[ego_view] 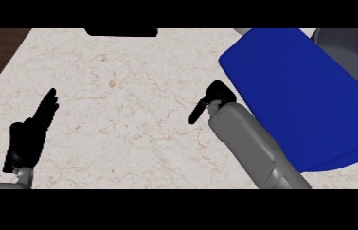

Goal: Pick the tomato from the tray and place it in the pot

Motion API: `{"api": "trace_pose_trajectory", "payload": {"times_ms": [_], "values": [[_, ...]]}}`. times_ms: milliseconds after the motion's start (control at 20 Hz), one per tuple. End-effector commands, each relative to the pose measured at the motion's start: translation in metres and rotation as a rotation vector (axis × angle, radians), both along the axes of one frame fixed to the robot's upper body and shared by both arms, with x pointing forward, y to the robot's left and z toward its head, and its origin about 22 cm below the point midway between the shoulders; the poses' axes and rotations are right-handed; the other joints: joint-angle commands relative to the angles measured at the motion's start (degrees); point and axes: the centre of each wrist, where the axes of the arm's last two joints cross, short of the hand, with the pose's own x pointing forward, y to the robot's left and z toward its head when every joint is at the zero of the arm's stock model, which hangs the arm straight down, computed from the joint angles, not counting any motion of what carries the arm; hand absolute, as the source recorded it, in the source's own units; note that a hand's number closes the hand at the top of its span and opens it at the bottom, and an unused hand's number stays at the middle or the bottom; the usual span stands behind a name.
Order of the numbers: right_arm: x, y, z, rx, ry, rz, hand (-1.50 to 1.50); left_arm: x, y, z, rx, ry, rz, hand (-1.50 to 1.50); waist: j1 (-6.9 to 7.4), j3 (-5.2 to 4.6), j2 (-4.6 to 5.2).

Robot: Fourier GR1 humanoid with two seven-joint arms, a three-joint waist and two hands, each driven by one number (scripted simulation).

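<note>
The counter [126,82] is pale, marbled stone with thin reddish veins, and most of it lies bare in the middle of the head view. At the right side sits a big blue tray [293,82], tilted a little so its long side runs from upper left to lower right. What shows of its top is plain blue all over; I can see nothing lying on it. The tomato named in the task does not show anywhere, neither on the tray nor on the counter, so I cannot tell where it is.

Above the tray's upper right corner there is a grey curved edge [339,39], cut off by the view's border. It may be the rim of a pot, but too little of it shows to be sure, and only part of its inside is in sight.

The right hand [213,100] is just beside the tray's left edge, at the end of a grey forearm [252,148] that comes up from the lower edge. The hand is seen mostly from the back; one finger or the thumb points down and to the left, and the rest are tucked behind the wrist. I cannot tell whether it is wide, narrow or holding anything.

The left hand [31,129] rests at the far left, well apart from the tray, fingers straight and pointing up, close together and holding nothing.

A dark shape [121,32] sits at the counter's far edge, top centre.
</note>
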Motion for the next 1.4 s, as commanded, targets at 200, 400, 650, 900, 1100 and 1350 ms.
{"api": "trace_pose_trajectory", "payload": {"times_ms": [200, 400, 650, 900, 1100, 1350], "values": [[-0.003, 0.02, -0.001, -0.08, 0.041, -0.064, 1.5, 0.003, 0.005, 0.009, 0.025, -0.012, 0.004, 0.0, -0.24, 0.13, 0.21], [-0.004, 0.02, 0.009, -0.062, 0.045, -0.055, 1.5, -0.014, 0.008, -0.001, 0.008, 0.015, 0.013, 0.0, -0.86, 0.13, -0.08], [0.007, 0.014, 0.017, -0.08, -0.002, -0.006, 1.5, -0.007, 0.019, 0.003, -0.002, 0.0, 0.023, 0.0, -1.25, 0.12, 0.03], [0.051, -0.096, 0.032, -0.139, -0.195, 0.193, 1.5, 0.008, 0.005, 0.01, 0.003, -0.01, 0.015, 0.0, -0.79, 0.17, 0.62], [0.061, -0.096, 0.056, -0.284, -0.264, 0.156, 1.5, -0.011, -0.004, -0.003, 0.007, 0.01, 0.004, 0.0, -0.52, 0.13, 0.3], [0.062, -0.102, 0.08, -0.497, -0.434, 0.141, 1.5, -0.012, 0.007, 0.002, 0.007, 0.011, 0.026, 0.0, -0.97, 0.09, -0.16]]}}
